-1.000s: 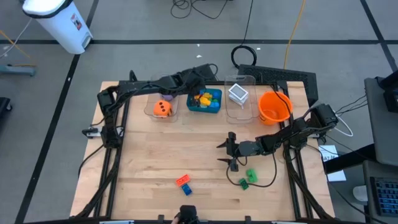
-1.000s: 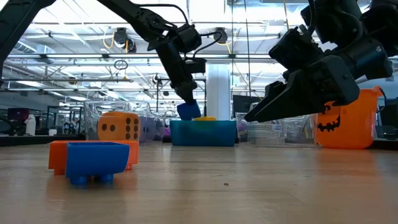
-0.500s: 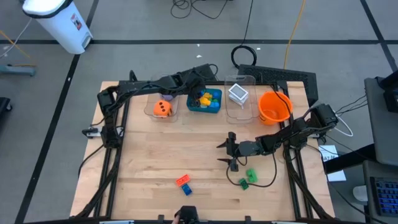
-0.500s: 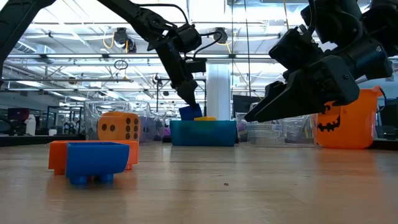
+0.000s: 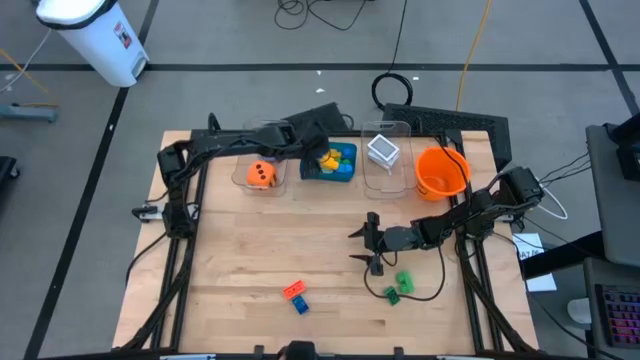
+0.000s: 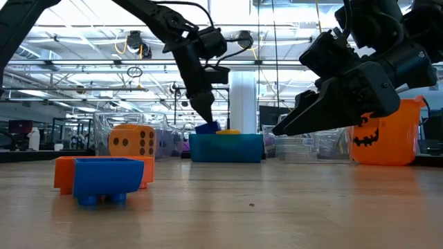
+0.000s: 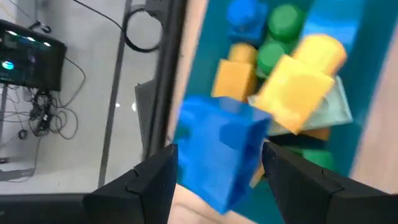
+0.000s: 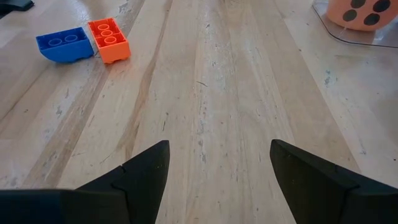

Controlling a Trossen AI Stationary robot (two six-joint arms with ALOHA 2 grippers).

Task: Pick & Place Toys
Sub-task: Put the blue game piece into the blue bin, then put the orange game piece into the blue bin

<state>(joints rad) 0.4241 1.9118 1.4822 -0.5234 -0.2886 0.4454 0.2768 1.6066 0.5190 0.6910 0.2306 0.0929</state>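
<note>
Blue brick (image 7: 222, 148) at teal tray (image 5: 345, 174), between left fingers.
Brick sits between the parted fingers of the left gripper (image 7: 217, 180) over the tray's far-left corner, beside yellow and green bricks; whether it is gripped, cannot tell; orange die (image 5: 261, 175) in the clear bin alongside; right gripper (image 5: 368, 243) hangs open over bare table mid-board, empty; orange brick (image 8: 108, 40) and blue brick touching near the front edge; green bricks (image 5: 400, 285) near the right arm.

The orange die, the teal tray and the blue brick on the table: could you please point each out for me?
orange die (image 5: 261, 175), high view, its dotted top face.
teal tray (image 6: 226, 148), low view, its front wall.
blue brick (image 8: 62, 45), right wrist view, its studded top.
</note>
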